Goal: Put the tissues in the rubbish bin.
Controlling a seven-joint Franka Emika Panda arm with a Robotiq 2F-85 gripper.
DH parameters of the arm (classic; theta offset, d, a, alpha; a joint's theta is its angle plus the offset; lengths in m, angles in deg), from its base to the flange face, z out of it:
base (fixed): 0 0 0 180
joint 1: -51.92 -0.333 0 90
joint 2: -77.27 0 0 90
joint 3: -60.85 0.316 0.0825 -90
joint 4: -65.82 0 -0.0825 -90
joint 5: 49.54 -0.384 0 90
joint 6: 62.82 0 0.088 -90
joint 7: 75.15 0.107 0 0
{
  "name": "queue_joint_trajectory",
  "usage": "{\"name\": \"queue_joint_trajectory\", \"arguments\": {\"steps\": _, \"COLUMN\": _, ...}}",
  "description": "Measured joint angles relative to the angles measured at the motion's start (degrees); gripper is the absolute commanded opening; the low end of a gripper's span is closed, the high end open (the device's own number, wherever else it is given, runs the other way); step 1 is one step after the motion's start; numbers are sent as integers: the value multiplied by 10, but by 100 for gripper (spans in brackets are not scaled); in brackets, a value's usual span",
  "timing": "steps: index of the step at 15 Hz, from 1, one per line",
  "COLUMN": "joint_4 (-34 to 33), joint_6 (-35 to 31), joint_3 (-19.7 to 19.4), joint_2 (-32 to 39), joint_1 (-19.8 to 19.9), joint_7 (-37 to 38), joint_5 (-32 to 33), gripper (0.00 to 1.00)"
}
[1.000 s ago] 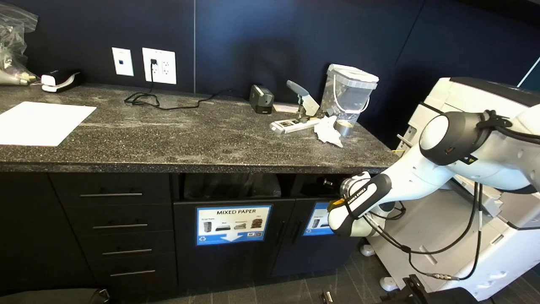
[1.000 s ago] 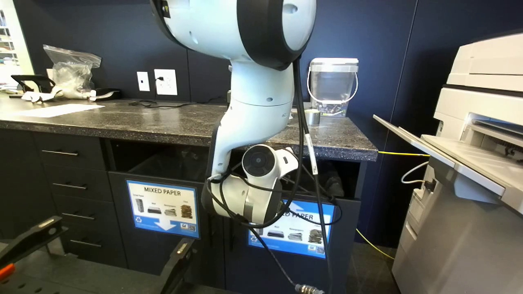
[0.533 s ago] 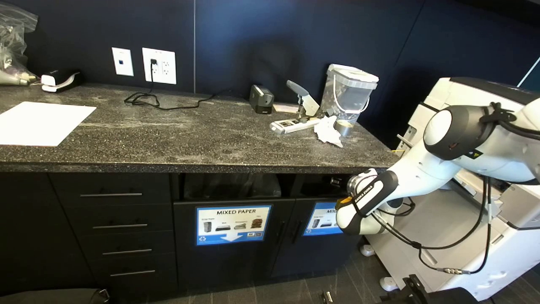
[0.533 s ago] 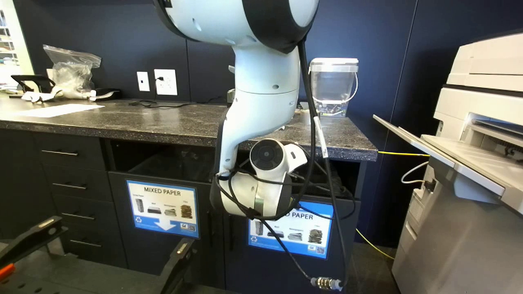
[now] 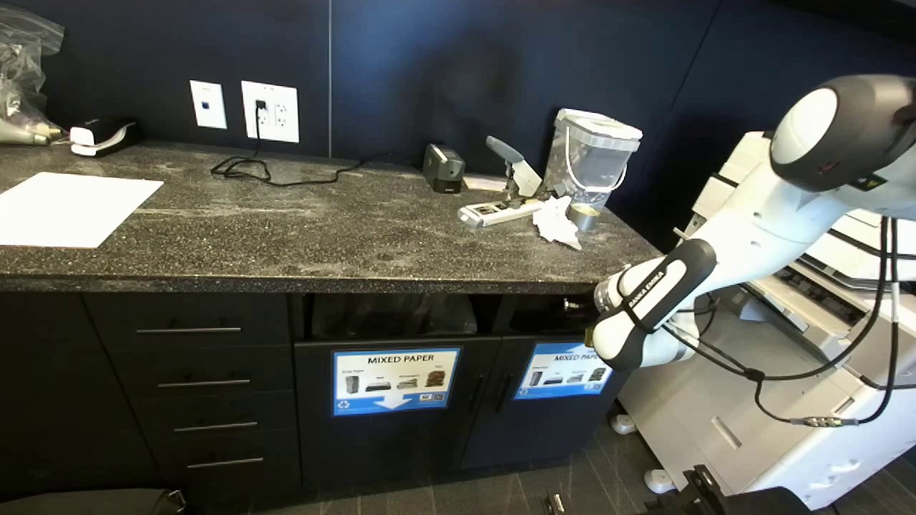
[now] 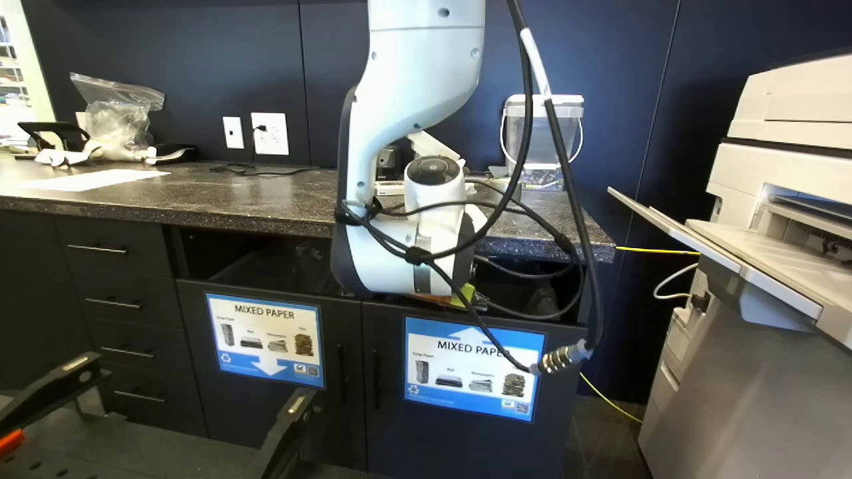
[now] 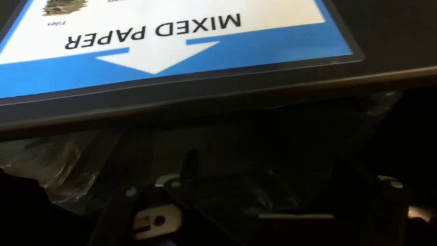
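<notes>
One tissue [image 5: 557,222] on speckled counter [image 5: 336,232], navy wall [image 5: 401,79] behind, printer [image 6: 752,359] alongside

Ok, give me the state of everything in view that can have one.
jaws: open
bin: door shut, slot open
other bin: door shut, slot open
tissue: crumpled, on the counter
sheet: flat
stapler: lever up
tub: lidded, handle down
plug: plugged in
drawers: shut
bag: seal unclear
copier: power unclear

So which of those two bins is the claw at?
The bin with the up-arrow sign, nearest the printer; the other bin, beside the drawers, has a down-arrow sign.
</notes>
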Motion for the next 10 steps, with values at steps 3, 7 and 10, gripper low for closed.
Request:
{"name": "queue_joint_trajectory", "arguments": {"steps": 3, "joint_4": 72, "joint_6": 127, "joint_3": 43, "joint_2": -93, "joint_1": 22, "joint_7": -23, "joint_5": 9, "gripper": 100}}
{"name": "queue_joint_trajectory", "arguments": {"steps": 7, "joint_4": 150, "joint_6": 329, "joint_3": 133, "joint_2": -221, "joint_1": 96, "joint_7": -49, "joint_5": 34, "gripper": 100}}
{"name": "queue_joint_trajectory", "arguments": {"steps": 10, "joint_4": 176, "joint_6": 448, "joint_3": 210, "joint_2": -303, "joint_1": 152, "joint_7": -143, "joint_5": -64, "gripper": 100}}
